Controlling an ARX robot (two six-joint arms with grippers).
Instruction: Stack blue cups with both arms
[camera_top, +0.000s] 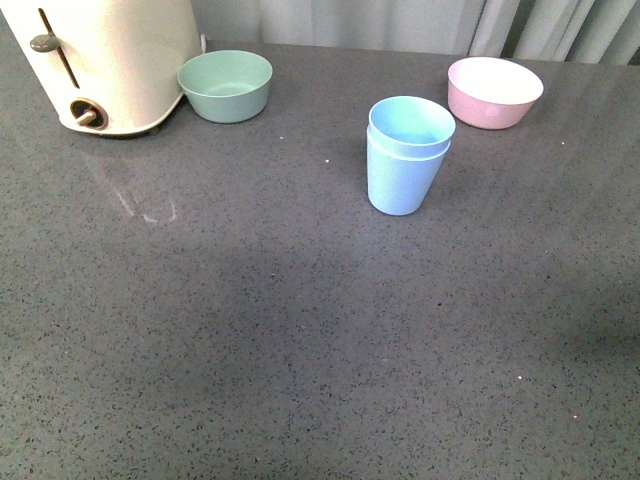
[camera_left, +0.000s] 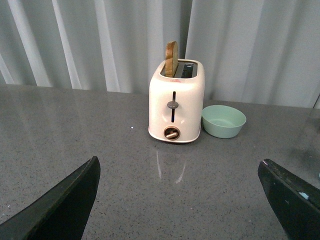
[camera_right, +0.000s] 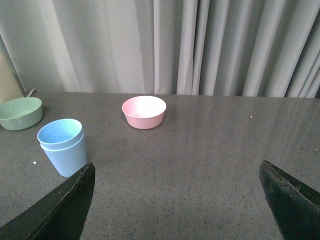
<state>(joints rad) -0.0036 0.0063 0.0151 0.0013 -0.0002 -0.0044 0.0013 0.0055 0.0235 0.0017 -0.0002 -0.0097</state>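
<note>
Two light blue cups stand nested one inside the other, upright on the grey table, right of centre in the front view. The same stacked cups appear in the right wrist view, just beyond one finger of my right gripper, which is open with only bare table between its fingers. My left gripper is open too, with nothing in it, facing a toaster; the cups do not show in its view. Neither arm appears in the front view.
A cream toaster stands at the back left with a mint-green bowl beside it. A pink bowl sits at the back right, behind the cups. Grey curtains hang behind the table's far edge.
</note>
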